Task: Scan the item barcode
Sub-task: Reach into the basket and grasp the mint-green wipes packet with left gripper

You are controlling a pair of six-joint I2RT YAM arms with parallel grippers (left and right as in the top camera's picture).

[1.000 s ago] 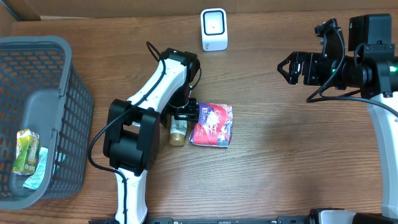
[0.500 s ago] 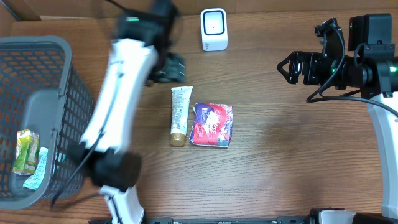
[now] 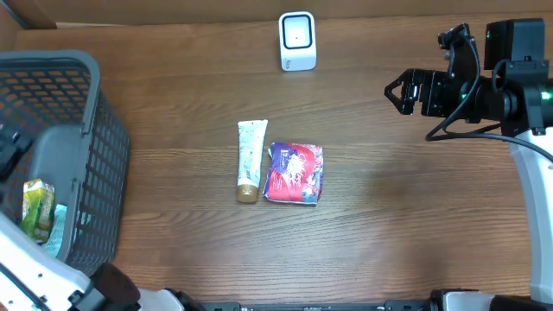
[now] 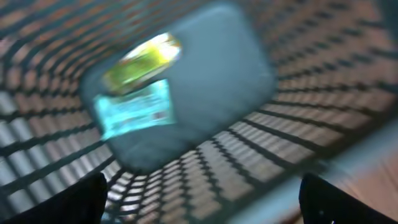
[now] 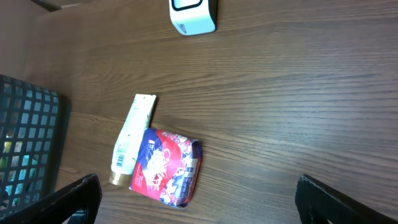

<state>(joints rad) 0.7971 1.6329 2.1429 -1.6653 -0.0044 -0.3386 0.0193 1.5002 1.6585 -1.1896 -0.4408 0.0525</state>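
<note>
My left pincer point(image 4: 211, 202) hangs spread and empty over the basket point(image 4: 311, 87) — between items, I judge — so next it must reach the tube point(image 3: 250, 161) or red packet point(image 3: 295, 173), well off, and carry one to the scanner point(image 3: 297, 41).

left fingers point(image 4: 71, 202) spread wide | right fingers point(image 5: 68, 200) spread wide

Tube point(image 5: 132, 137) beside red pkt point(image 5: 166, 167), scanner point(image 5: 193, 15) beyond

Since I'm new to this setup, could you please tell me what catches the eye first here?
A red packet and a pale tube lie side by side at centre. A grey basket stands at the left edge, a white scanner at the far edge.
</note>
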